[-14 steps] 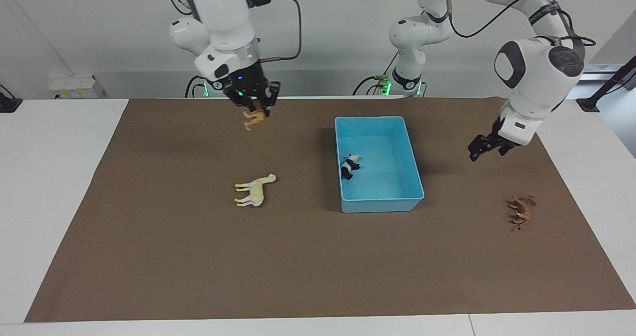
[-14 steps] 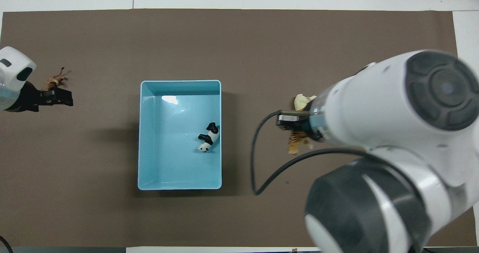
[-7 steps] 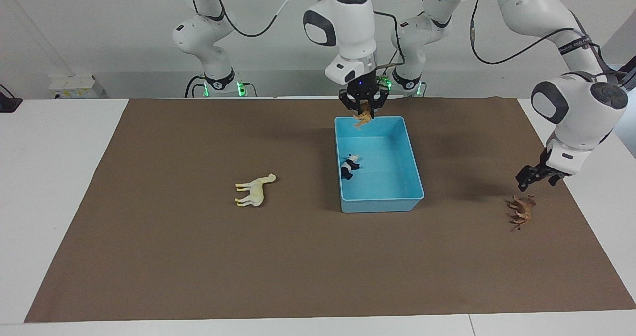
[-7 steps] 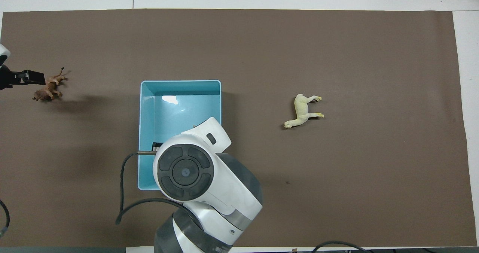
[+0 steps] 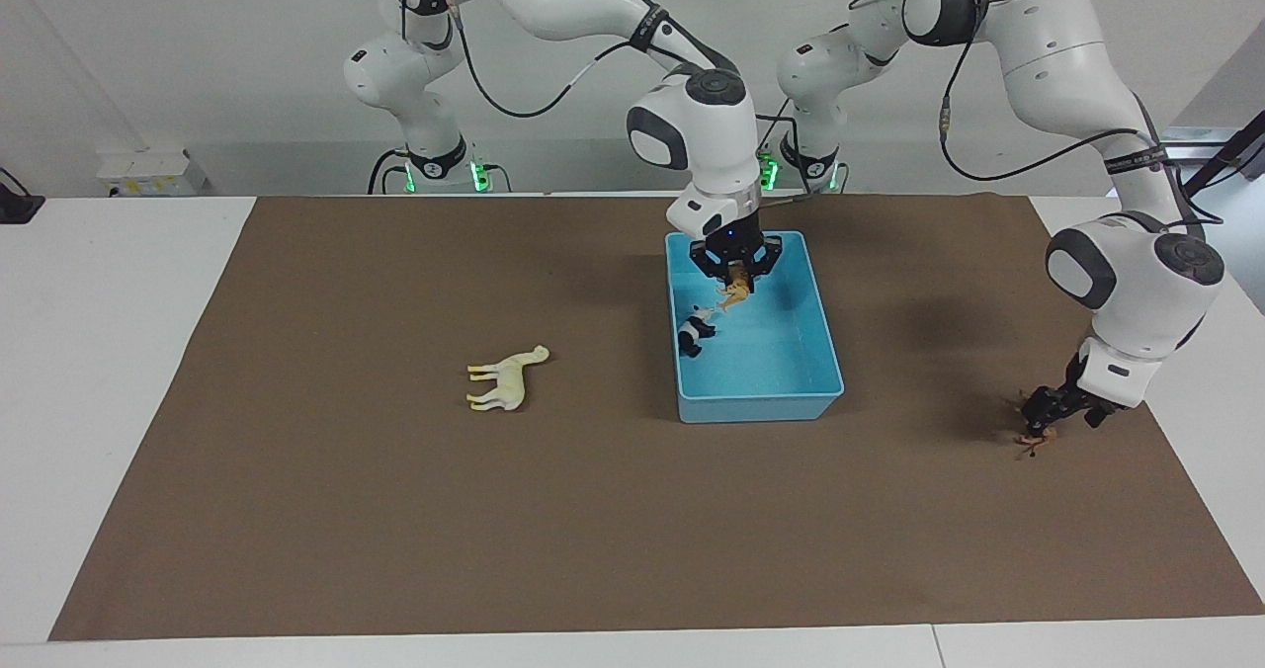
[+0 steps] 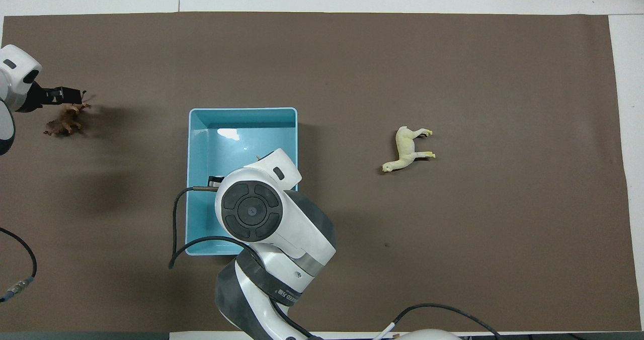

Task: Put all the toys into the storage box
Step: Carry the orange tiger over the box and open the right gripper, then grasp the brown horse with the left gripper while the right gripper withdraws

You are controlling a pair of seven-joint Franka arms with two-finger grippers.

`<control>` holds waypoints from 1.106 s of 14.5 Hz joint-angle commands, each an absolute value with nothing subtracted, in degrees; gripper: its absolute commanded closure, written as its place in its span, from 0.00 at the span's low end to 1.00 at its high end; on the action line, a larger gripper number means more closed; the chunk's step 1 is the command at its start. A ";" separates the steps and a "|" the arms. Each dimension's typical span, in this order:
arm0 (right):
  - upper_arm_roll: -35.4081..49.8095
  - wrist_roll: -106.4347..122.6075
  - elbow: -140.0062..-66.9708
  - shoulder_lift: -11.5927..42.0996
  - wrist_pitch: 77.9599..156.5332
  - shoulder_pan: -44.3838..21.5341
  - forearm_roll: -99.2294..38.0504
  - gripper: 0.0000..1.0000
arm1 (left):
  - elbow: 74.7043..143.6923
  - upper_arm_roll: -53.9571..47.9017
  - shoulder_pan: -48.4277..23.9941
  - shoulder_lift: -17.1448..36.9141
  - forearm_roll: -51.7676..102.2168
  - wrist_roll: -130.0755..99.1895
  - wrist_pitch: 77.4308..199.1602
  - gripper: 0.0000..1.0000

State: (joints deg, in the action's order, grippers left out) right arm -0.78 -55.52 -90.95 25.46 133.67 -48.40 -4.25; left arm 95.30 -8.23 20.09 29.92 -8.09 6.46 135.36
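Note:
My right gripper (image 5: pixel 733 281) hangs over the light blue storage box (image 5: pixel 761 406), shut on the orange tiger (image 5: pixel 731 298), which dangles well above the box floor. Beside it the black-and-white panda (image 5: pixel 696 333) lies in the box. In the overhead view the right arm covers both. The cream horse-like toy (image 5: pixel 507 379) (image 6: pixel 408 149) lies on the mat toward the right arm's end. My left gripper (image 5: pixel 1050 417) (image 6: pixel 70 94) is open, low over the dark brown animal (image 5: pixel 1033 441) (image 6: pixel 63 124) at the left arm's end, partly covering it.
A brown mat (image 5: pixel 395 530) covers the table, with the white tabletop (image 5: pixel 99 352) showing around it. The right arm's forearm and wrist (image 6: pixel 251 209) lie over the box's nearer half in the overhead view.
The right gripper carried the tiger from the right arm's end over the box and lowered it partway. The left gripper swung outward and came down onto the brown animal.

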 commanded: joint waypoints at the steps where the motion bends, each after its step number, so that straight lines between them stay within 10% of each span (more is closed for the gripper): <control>1: -0.53 -56.24 -91.76 25.14 135.27 -48.16 -3.51 0.00 | 97.12 -8.44 19.78 29.09 -9.84 6.85 135.62 0.00; 9: -4.13 -53.91 -88.68 16.62 110.94 -40.18 -2.90 0.00 | 97.64 -8.44 20.13 30.67 -14.59 10.11 138.51 0.00; 13: -4.31 -42.49 -97.88 13.46 112.39 -33.42 -1.23 0.00 | 101.15 -8.35 20.39 30.15 -14.68 10.02 140.88 0.00; 15: -4.31 -35.98 -106.39 11.09 121.07 -29.90 -1.23 0.00 | 101.95 -8.35 20.57 29.97 -14.85 10.11 141.33 0.17; 16: -4.31 -32.73 -109.13 10.47 124.33 -28.14 -1.23 0.00 | 101.61 -8.35 20.48 29.97 -14.77 10.02 140.89 0.44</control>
State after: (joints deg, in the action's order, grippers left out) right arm -5.06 -38.29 -100.02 14.73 117.71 -31.27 -1.87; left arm 99.97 -8.40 19.99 30.81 -13.20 9.82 139.78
